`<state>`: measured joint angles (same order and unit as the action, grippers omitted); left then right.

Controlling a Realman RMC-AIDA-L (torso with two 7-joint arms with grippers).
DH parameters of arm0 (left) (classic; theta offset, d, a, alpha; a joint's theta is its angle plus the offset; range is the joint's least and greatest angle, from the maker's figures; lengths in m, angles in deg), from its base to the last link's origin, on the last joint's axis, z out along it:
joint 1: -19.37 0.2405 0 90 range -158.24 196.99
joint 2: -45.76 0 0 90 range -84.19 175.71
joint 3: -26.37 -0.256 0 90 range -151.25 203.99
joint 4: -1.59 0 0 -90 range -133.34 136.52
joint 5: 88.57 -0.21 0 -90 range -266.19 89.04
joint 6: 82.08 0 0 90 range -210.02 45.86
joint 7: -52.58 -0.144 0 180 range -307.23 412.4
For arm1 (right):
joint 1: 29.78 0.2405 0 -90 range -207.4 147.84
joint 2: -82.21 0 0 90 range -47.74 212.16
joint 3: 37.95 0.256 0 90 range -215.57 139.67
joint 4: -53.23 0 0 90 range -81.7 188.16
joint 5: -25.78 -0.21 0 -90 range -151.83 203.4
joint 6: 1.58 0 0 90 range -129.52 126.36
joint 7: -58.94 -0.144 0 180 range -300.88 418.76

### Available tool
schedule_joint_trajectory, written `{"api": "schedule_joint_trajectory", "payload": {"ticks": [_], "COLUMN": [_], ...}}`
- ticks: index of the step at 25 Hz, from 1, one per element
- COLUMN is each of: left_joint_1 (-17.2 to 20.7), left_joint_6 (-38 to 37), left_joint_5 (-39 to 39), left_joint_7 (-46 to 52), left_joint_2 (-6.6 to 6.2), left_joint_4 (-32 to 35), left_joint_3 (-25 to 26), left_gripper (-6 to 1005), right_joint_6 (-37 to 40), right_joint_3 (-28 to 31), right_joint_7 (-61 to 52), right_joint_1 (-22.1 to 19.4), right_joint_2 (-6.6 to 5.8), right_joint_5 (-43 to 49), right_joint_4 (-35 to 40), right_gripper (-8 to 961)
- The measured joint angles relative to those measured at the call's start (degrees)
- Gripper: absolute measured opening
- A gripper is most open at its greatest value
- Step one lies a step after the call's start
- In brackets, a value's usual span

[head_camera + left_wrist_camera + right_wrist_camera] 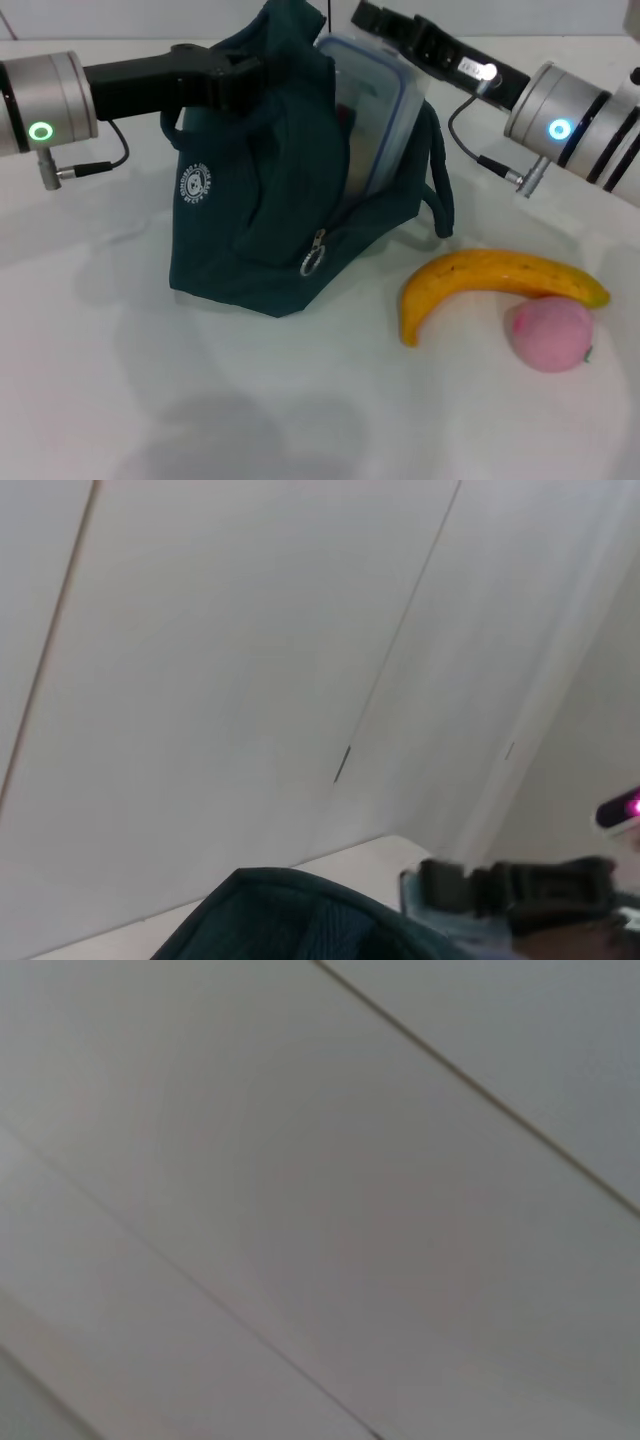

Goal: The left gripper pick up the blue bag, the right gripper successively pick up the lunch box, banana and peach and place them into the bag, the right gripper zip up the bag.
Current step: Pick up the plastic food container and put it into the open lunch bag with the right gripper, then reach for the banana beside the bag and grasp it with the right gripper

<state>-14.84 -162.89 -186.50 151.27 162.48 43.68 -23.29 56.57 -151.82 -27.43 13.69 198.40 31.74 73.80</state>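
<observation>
Left hand (245, 82) came in from the left side and was clamped on the upper edge of the blue bag (260, 230), holding that side up; green light lit on its silver wrist. Bag stood upright on the white bench (120, 400), mouth open at the top, round white logo facing left-front, ring zip pull hanging low on the front seam, one loop handle drooping on its right side. Lunch box (375, 110) sat tilted on edge in the bag's mouth, lower part inside, upper part with blue rim sticking out. Right hand (375, 20) reached in from the upper right to the box's top edge; finger state couldn't be made out. Banana (490, 283) lay on the bench right of the bag, clear of it. Peach (551, 333) sat just in front of the banana's right end, touching or nearly so. Left wrist view caught only the bag's rim (290, 920), a corner of the lunch box and the far-off right hand; right wrist view showed only blank panels.
</observation>
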Motion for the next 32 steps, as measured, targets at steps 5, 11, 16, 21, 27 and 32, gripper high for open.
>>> {"api": "schedule_joint_trajectory", "payload": {"ticks": [5,11,16,21,27,32], "left_joint_1": [-0.1,0.4,1.3,3.2,3.9,4.0], "left_joint_6": [0.1,0.1,0.1,0.1,1.2,1.6], "left_joint_5": [0.1,0.1,0.1,0.1,-0.1,0.0], "left_joint_7": [0.0,0.0,-0.5,-1.5,-1.7,-1.8], "left_joint_2": [0.09,0.26,0.48,0.61,0.41,0.40], "left_joint_4": [0.0,-0.1,-0.2,-0.2,-1.6,-1.7], "left_joint_3": [0.2,2.1,2.1,2.2,2.2,2.2], "left_gripper": [38,38,38,38,38,38], "right_joint_6": [-1.2,-0.6,5.2,12.4,9.3,2.8], "right_joint_3": [-1.8,-2.0,-1.4,2.1,16.6,30.7], "right_joint_7": [0.3,2.2,6.7,16.1,9.6,-7.0], "right_joint_1": [0.3,0.6,0.1,-1.5,-8.9,-16.0], "right_joint_2": [0.00,0.00,-0.87,-5.36,-11.30,-9.01], "right_joint_5": [-0.8,-0.4,0.1,9.9,33.4,67.9], "right_joint_4": [-0.1,0.1,-0.2,3.3,15.7,35.3], "right_gripper": [171,243,355,466,528,586]}}
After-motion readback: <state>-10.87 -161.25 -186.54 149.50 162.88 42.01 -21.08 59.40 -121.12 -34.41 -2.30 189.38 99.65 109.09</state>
